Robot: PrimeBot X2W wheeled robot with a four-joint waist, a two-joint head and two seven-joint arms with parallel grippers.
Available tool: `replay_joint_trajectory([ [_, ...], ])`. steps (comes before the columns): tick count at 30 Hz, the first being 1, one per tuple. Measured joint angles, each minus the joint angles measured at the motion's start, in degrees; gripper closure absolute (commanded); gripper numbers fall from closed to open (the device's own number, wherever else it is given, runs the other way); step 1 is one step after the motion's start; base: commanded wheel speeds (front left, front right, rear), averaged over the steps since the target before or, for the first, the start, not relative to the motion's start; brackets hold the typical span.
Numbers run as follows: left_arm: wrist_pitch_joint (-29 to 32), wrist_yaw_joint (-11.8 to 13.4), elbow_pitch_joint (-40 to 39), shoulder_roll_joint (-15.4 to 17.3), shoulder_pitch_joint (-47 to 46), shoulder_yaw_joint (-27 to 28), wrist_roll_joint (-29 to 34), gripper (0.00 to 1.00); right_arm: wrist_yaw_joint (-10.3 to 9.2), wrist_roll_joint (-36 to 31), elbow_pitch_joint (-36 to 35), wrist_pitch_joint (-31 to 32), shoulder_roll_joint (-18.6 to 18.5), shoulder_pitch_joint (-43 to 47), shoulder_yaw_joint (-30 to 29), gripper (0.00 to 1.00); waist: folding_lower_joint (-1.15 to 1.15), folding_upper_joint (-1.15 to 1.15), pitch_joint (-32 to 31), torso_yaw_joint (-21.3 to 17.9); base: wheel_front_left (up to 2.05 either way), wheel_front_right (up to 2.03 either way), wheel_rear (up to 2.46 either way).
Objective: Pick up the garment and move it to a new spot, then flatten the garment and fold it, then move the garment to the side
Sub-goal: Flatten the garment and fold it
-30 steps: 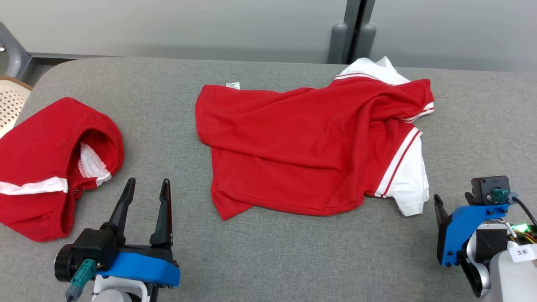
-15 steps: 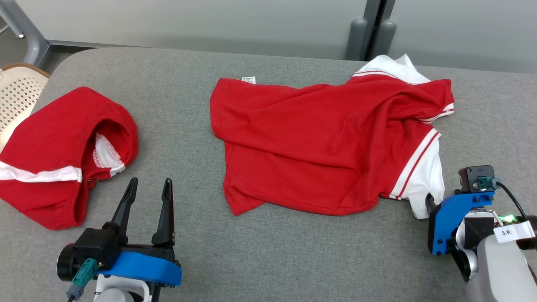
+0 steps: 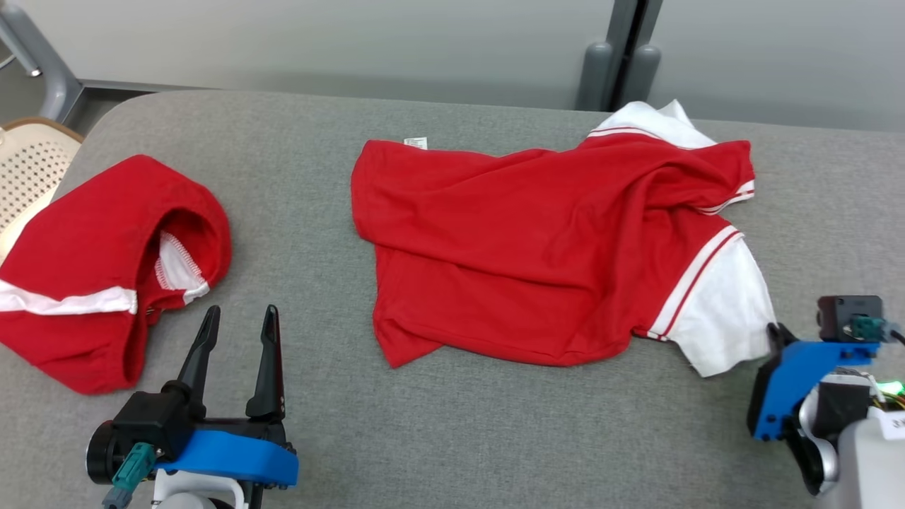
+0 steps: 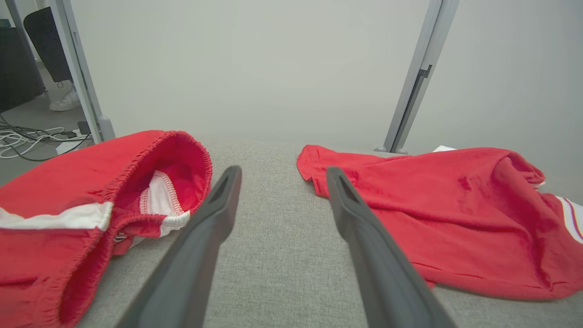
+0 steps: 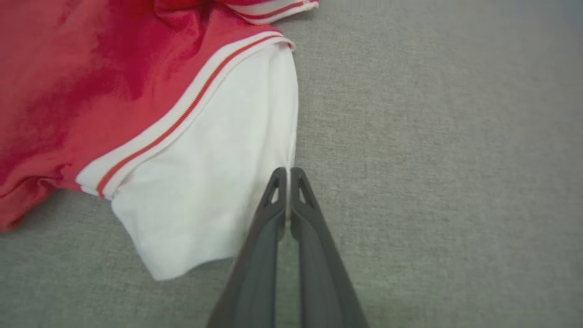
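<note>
Garment (image 3: 523, 261) first, at its nearest corner: the white sleeve (image 5: 218, 182) lies flat on the grey table (image 3: 452, 438) at the near right. The right end effector (image 5: 286, 172) has its two dark fingers pressed together on that sleeve's outer edge, pinching the cloth at the hem. At the near left, the left end effector (image 3: 241, 311) hovers over bare table with its fingers spread wide and nothing between them. It is well apart from the garment and near a second red garment (image 3: 92, 268), which lies bunched with its opening turned toward the table's middle. Beyond the pinched sleeve, the red body of the garment spreads rumpled across the middle of the table, with a red-and-white striped band where sleeve meets body. Farther back, a white part (image 3: 650, 120) pokes out at its far right, and a small white label (image 3: 416, 143) sits at its far left corner. Behind the table's far edge, two grey posts (image 3: 615, 71) stand against a pale wall.
</note>
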Motion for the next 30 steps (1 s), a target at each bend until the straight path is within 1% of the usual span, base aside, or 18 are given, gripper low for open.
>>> replay_joint_trajectory([
  [4,0.0,0.25,-0.42,0.2,0.49,0.0,-0.26,0.0,0.0,-0.08,-5.38,0.14,0.0,3.69,-1.66,1.0,0.0,0.0,-0.7,-1.3,0.0,0.0,0.0],
  [5,0.0,0.36,-0.51,0.2,0.52,0.0,-0.27,0.0,0.0,-0.25,-6.43,0.49,-0.01,4.76,-2.04,0.91,0.0,0.0,-0.9,-1.64,0.0,0.0,0.0],
  [6,0.0,0.44,-0.6,0.24,0.61,-0.01,-0.3,0.0,0.0,-0.6,-7.49,0.51,-0.01,5.7,-2.45,0.19,0.0,0.0,-1.07,-1.99,0.0,0.0,0.0],
  [7,0.0,0.49,-0.69,0.27,0.69,-0.02,-0.34,0.0,0.0,-0.49,-8.48,0.38,0.02,6.45,-3.05,0.0,0.0,0.0,-1.24,-2.33,0.0,0.0,0.0],
  [10,0.07,0.57,-0.79,0.26,0.78,-0.23,-0.35,0.0,0.0,0.67,-10.25,0.32,0.0,8.81,-3.72,0.0,0.0,0.0,-1.74,-3.23,0.0,0.0,0.0],
  [13,0.08,0.8,-0.91,0.3,0.99,-0.3,-0.43,0.0,0.0,2.01,-12.3,-1.99,-0.03,10.09,-4.17,0.0,0.0,0.0,-2.16,-4.02,0.0,0.0,0.0],
  [18,0.07,1.11,-0.83,0.46,1.94,-0.35,-0.45,0.0,0.0,3.8,-16.07,-7.66,-0.01,12.29,-3.27,0.0,0.0,0.0,-3.17,-5.09,0.0,0.0,0.0],
  [22,-0.08,1.48,-0.33,0.56,2.76,-0.25,-0.55,0.0,-0.01,6.68,-18.36,-11.71,-0.02,14.04,-1.22,0.0,0.0,0.0,-4.31,-5.86,0.0,0.0,0.0],
  [27,-0.44,1.56,1.36,0.54,4.19,-0.24,-0.8,0.0,0.0,7.98,-20.47,-14.59,0.0,16.4,1.83,0.0,0.0,0.0,-6.22,-6.81,0.0,0.0,0.0],
  [30,-0.51,1.56,2.33,0.53,5.04,-0.44,-0.81,0.0,0.0,8.51,-21.23,-15.18,0.0,17.54,3.05,0.0,0.0,0.0,-7.45,-7.32,0.0,0.0,0.0],
])
